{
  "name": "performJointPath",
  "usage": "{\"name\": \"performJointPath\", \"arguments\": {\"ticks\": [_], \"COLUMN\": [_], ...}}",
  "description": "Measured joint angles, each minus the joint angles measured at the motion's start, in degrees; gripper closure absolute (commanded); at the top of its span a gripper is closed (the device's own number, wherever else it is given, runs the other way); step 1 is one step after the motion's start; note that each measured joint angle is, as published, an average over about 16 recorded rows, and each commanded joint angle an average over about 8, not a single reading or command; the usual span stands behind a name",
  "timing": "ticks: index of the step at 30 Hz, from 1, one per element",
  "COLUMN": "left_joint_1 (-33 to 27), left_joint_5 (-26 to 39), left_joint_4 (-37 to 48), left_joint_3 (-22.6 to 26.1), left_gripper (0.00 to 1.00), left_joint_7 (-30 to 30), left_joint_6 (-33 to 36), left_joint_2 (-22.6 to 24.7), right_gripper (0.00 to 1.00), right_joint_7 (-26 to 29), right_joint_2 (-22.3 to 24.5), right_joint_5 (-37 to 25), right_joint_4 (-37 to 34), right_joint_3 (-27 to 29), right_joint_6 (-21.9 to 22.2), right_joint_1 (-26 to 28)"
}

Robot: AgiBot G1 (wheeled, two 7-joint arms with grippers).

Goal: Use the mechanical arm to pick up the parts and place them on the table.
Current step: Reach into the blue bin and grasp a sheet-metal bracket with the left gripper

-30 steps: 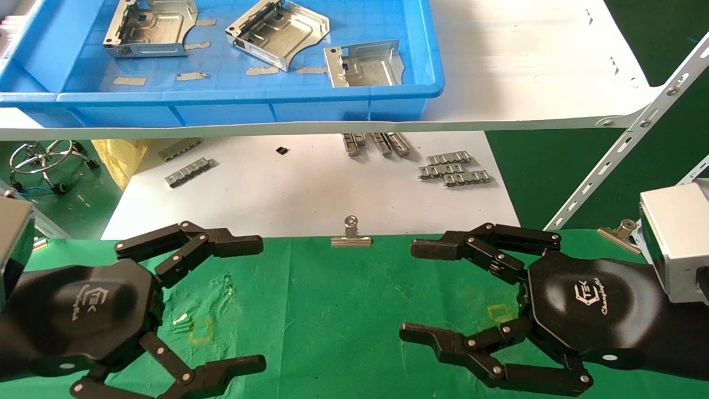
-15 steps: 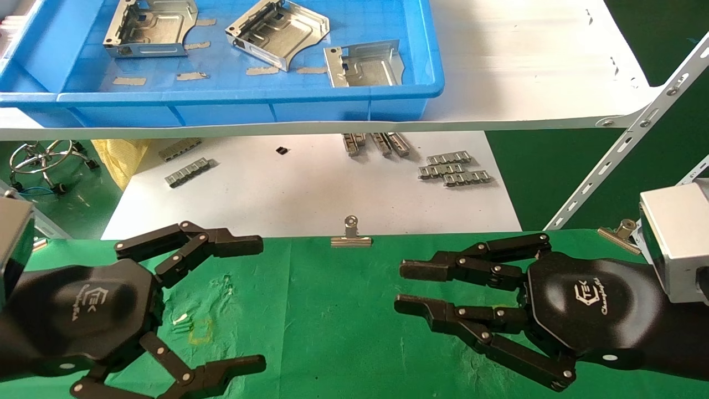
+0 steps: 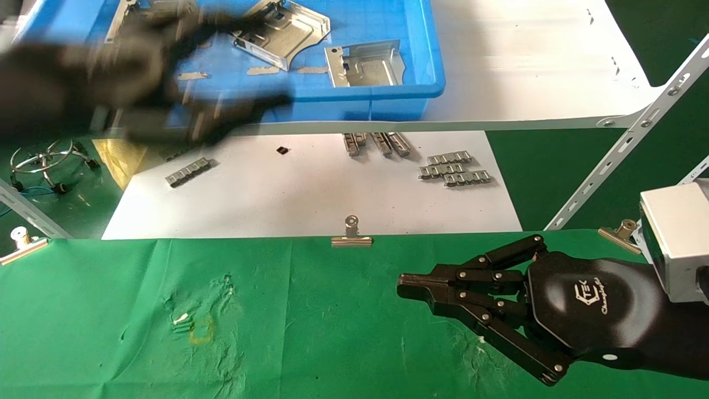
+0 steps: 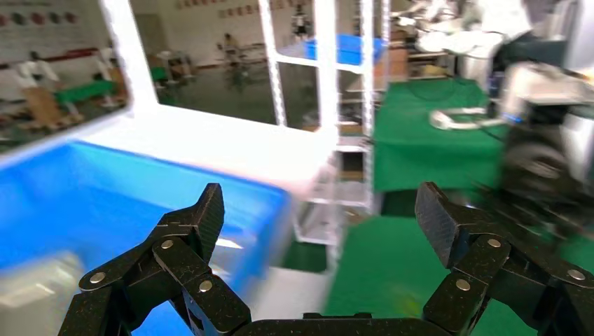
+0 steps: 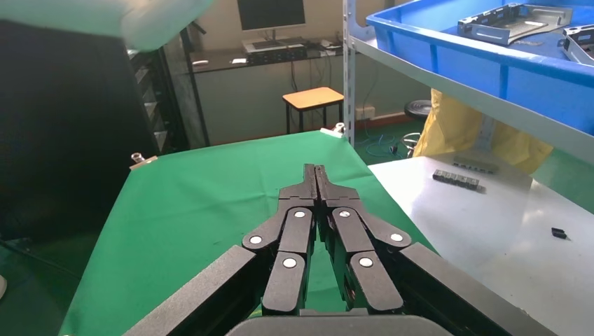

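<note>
Head view shows your left gripper (image 3: 183, 72) as a dark blur over the near left corner of the blue bin (image 3: 354, 102), and the left wrist view shows its fingers (image 4: 203, 217) spread wide with nothing between them. You can see the parts in that bin on the white shelf (image 3: 526, 61): one bracket (image 3: 365, 64) lies by the bin's near right wall, a second bracket (image 3: 288, 30) sits farther back, tilted, and the blurred gripper covers much of the bin's left half. Your right gripper (image 3: 410, 285) hangs high over the right side of the green table (image 3: 310, 327), fingertips pressed together and empty, as the right wrist view confirms (image 5: 316, 175). You have bare wrinkled cloth across the table's left and middle. A binder clip (image 3: 351, 235) stands at the middle of the far edge, another clip (image 3: 617, 231) at the right end, and a third clip (image 3: 22, 244) at the left end. Past that edge lies a white sheet (image 3: 310, 194) with small grey strips (image 3: 454, 169) near its right side, under the shelf's front lip
</note>
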Motion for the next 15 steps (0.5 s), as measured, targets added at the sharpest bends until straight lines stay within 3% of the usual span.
{"name": "performJointPath", "arguments": {"ticks": [8, 15], "left_joint_1": [-16.4, -23.8], "left_joint_5": [12.9, 19.9], "left_joint_4": [23.3, 38.3], "left_joint_3": [6.3, 9.7], "left_gripper": [0.0, 0.03], "left_joint_7": [1.7, 3.3], "left_joint_6": [-10.0, -18.7], "left_joint_2": [11.7, 18.6], "right_gripper": [1.0, 1.0], "right_joint_7": [0.0, 0.0], "right_joint_2": [0.0, 0.0], "right_joint_5": [0.0, 0.0], "right_joint_4": [0.0, 0.0], "right_joint_3": [0.0, 0.0], "right_joint_6": [0.0, 0.0], "right_joint_1": [0.0, 0.0]}}
